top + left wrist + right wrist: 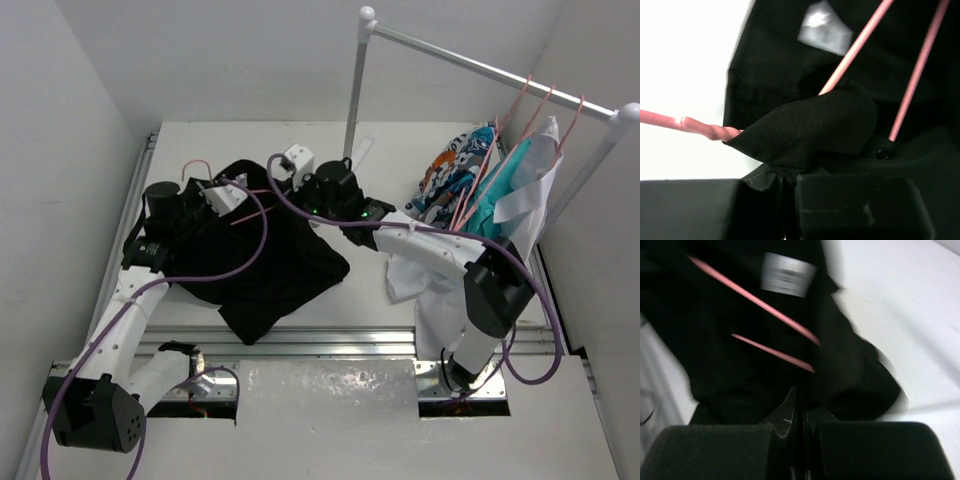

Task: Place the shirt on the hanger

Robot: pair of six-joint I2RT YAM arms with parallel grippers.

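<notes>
White walls enclose a pale surface point(420, 150) with a clothes rack point(480, 65) at its far right, where pink hangers carry patterned, teal and white garments point(470, 190). Well apart from that rack, the black shirt point(280, 265) lies bunched on the left-centre of the surface, between the two arms. The pink hanger point(851, 50) rests at the collar end of the shirt. Two of its rods cross the cloth below the white neck label point(825, 27), and one end passes under a raised fold. The left fingers point(865, 210) are clenched on that fold, which runs down into the narrow gap between them. The lift appears intended to hold the neck opening off the surface so the hanger arm can pass inside. The right fingers point(865, 450) are likewise pressed together on a pinch of black cloth just below the rods. The right wrist view is blurred, so the exact part of the shirt that is gripped cannot be determined. Opposed grips on either side of the collar would keep the opening spread. The task is judged partway complete: the hanger is engaged with the neck area, but the shoulders are not yet seated on it. The soft cloth is likely to sag or slip off the rod if either grip loosens.
</notes>
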